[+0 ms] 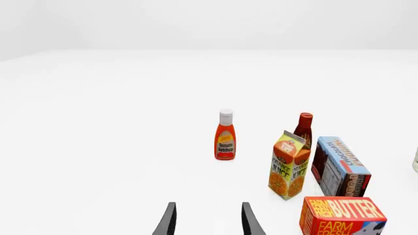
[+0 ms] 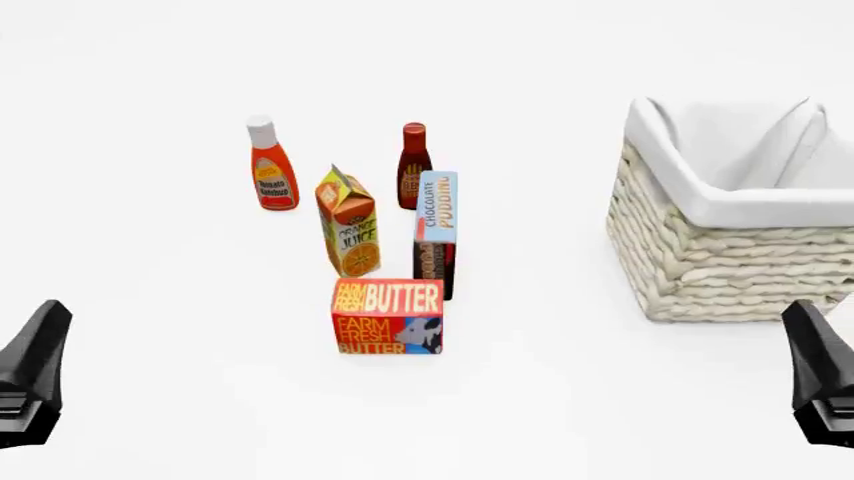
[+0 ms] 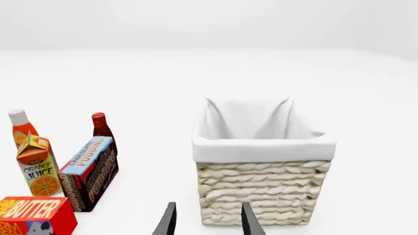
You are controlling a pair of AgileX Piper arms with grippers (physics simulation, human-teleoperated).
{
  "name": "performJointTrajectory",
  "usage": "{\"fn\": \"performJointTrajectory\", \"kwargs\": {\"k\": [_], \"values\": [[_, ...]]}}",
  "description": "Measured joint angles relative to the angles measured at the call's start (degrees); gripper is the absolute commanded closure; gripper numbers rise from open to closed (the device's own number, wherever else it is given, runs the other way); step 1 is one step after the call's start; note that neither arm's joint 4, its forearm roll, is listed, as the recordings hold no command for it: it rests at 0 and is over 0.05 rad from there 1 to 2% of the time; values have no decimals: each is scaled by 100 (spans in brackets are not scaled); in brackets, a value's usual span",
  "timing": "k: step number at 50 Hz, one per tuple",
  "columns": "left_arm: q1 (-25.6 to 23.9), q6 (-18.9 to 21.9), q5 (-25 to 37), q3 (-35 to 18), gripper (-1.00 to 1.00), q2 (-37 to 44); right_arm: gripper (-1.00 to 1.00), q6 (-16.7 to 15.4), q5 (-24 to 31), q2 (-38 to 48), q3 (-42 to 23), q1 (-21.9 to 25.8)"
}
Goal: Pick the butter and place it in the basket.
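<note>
- The task has not visibly begun: the butter point(image 2: 387, 317) stands on the white table point(image 2: 160, 380), untouched, and the basket point(image 2: 731, 265) holds nothing that can be seen.
- Everything is left to do, as I judge it: reach the butter, grip it, carry it to the right and release it into the basket.
- The butter is the nearest item of a small group of groceries, left of centre in the front view. Just behind it stand an orange juice carton point(image 2: 348, 221) and a chocolate pudding box point(image 2: 435, 233); farther back are a ketchup bottle point(image 2: 271, 164) and a dark red sauce bottle point(image 2: 414, 165).
- The basket sits well apart from the butter, at the right of the table, with its white cloth lining folded over the rim.
- The left gripper point(image 1: 209, 221) waits low at the near left edge, well apart from the butter. Its fingers are parted with only bare table between them, holding nothing.
- The right gripper point(image 3: 209, 221) waits at the near right edge, pointing at the basket's wicker wall. Its fingers are likewise parted and empty.
</note>
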Motion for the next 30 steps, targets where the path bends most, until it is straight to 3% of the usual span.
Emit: {"fn": "performJointTrajectory", "kwargs": {"k": [30], "values": [[0,0,0,0,-100,0,-100,-181,296,27,-250,249]]}}
